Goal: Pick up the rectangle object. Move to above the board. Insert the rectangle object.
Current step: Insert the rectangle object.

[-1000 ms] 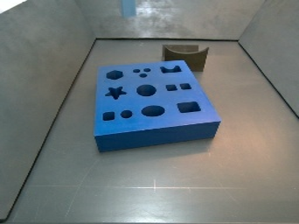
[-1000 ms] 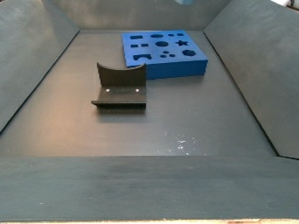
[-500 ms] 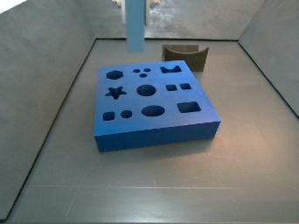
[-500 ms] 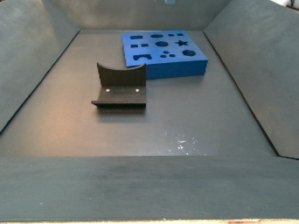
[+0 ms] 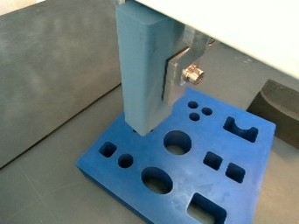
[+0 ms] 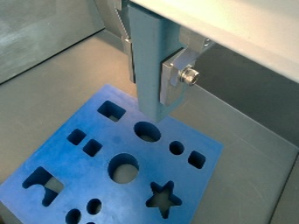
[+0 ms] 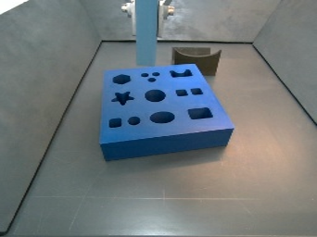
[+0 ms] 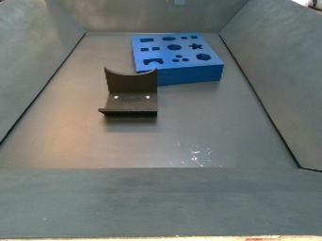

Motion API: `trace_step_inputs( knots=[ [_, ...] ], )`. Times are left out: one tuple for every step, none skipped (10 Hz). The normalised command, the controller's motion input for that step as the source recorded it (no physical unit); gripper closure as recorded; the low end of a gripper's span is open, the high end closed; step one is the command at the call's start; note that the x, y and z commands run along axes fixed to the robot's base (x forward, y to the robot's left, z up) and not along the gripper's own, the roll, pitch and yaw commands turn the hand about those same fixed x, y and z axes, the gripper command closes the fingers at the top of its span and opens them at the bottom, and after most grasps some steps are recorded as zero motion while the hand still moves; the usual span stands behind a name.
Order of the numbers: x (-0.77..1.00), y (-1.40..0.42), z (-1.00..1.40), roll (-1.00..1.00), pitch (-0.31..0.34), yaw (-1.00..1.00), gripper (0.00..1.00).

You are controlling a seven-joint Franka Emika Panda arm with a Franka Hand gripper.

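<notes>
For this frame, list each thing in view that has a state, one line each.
rectangle object: held upright in the gripper, in the air above the board, not yet inserted.
gripper: shut on the rectangle object, above the board.
board: flat on the floor, all visible holes empty.
fixture: standing on the floor apart from the board, nothing in it.

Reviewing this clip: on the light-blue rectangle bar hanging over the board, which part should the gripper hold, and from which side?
Best at its upper end, from above, fingers on two opposite flat long faces. The rectangle object hangs upright, and the gripper at the top of a side view seems to hold it so. A silver finger lies flat against one face, leaving the lower end free above the board.
</notes>
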Motion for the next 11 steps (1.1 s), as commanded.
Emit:
trace_step_inputs(
  knots=[
    [0.0,0.0,-0.09,0.05,0.0,-0.05,1.0],
    [0.0,0.0,-0.05,0.0,0.0,0.0,1.0],
    [0.0,0.02,0.0,0.0,0.0,0.0,1.0],
    [0.0,0.0,0.0,0.0,0.009,0.0,1.0],
    [0.03,0.0,0.0,0.0,0.0,0.0,1.0],
    [0.14,0.0,0.0,0.0,0.106,-0.05,1.0],
    [0.06,0.04,-0.01,0.0,0.0,-0.07,1.0],
    [0.0,0.0,0.0,0.0,0.0,-0.01,1.0],
    [0.18,0.0,0.0,0.0,0.054,-0.66,1.0],
    [0.0,0.0,0.0,0.0,0.0,-1.0,1.0],
    [0.0,0.0,0.0,0.0,0.0,-1.0,1.0]
  ],
)
